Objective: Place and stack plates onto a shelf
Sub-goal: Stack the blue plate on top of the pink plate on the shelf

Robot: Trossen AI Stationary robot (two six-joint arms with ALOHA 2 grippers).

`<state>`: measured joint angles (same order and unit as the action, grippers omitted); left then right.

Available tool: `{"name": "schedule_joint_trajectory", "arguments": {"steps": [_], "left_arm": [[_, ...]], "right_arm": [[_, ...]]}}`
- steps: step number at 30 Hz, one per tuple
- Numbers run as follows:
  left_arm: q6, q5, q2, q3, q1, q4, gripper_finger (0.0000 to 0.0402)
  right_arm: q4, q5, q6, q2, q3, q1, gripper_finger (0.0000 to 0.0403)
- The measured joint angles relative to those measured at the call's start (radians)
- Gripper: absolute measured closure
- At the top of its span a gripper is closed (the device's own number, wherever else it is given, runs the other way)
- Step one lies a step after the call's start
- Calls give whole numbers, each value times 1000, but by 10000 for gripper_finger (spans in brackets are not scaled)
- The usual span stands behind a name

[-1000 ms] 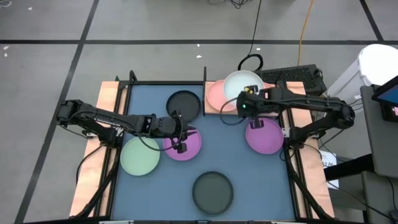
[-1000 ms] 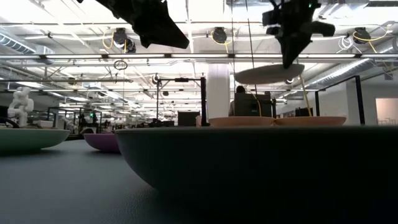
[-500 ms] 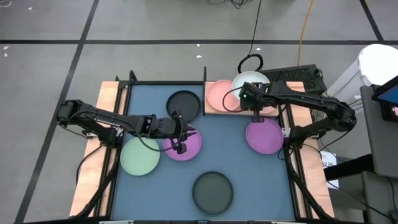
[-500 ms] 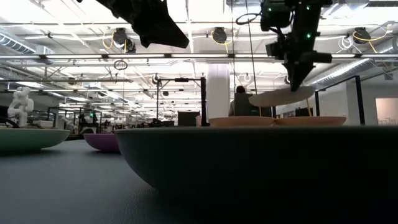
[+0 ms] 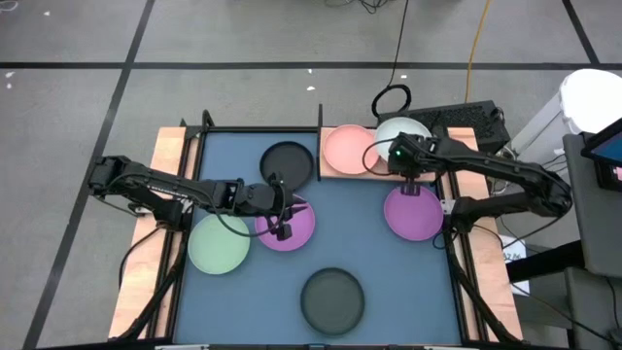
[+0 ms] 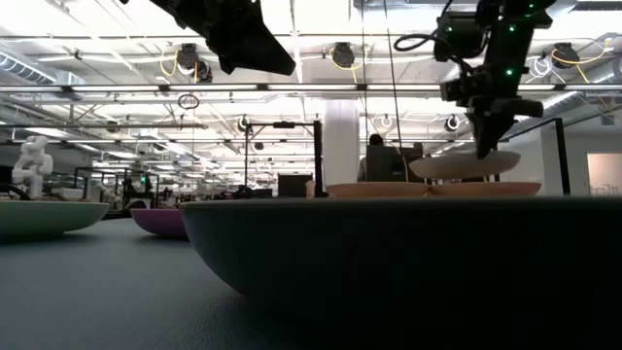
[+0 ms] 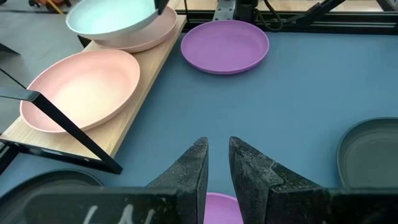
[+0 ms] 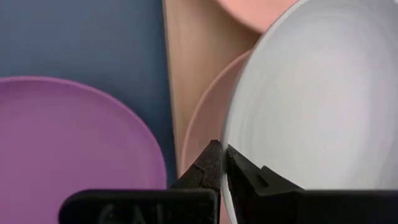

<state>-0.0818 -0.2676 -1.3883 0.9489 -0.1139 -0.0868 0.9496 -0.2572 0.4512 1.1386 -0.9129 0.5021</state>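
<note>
My right gripper [image 5: 406, 162] [image 8: 221, 155] is shut on a white plate [image 5: 402, 130] [image 6: 465, 163]. It holds that plate level, low over a pink plate [image 8: 202, 127] on the right half of the wooden shelf [image 7: 134, 118]. A second pink plate [image 5: 347, 148] rests on the shelf's left half. My left gripper [image 5: 283, 231] [image 7: 216, 152] hovers above a purple plate [image 5: 292, 219] that lies on the blue mat. Its fingers stand a narrow gap apart and touch nothing. My right gripper pinches the white plate's rim [image 8: 231, 146] on the plate's near side between its two fingers. The fingers come from above, pointing down, one inside the rim and one outside. The plate stays level; I cannot tell whether its underside touches the pink plate beneath.
On the mat lie another purple plate [image 5: 413, 212], two black plates [image 5: 289, 163] [image 5: 331, 299] and a pale green plate [image 5: 219, 243]. A black frame [image 5: 320, 136] edges the mat and stands beside the shelf. Bare mat [image 5: 369, 243] lies in the middle.
My right gripper has carried the white plate toward the table's right edge and down. The plate has gone from high over the gap between the two pink plates to low over the right pink plate.
</note>
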Motion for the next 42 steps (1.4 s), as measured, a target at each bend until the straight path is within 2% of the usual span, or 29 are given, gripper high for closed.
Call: {"name": "schedule_joint_trajectory", "arguments": {"steps": [15, 42], "left_arm": [[-1, -2, 0, 0, 0, 2, 330], [-1, -2, 0, 0, 0, 1, 330]], "right_arm": [[-56, 0, -47, -35, 128, 2, 403], [-63, -3, -80, -35, 132, 2, 388]]}}
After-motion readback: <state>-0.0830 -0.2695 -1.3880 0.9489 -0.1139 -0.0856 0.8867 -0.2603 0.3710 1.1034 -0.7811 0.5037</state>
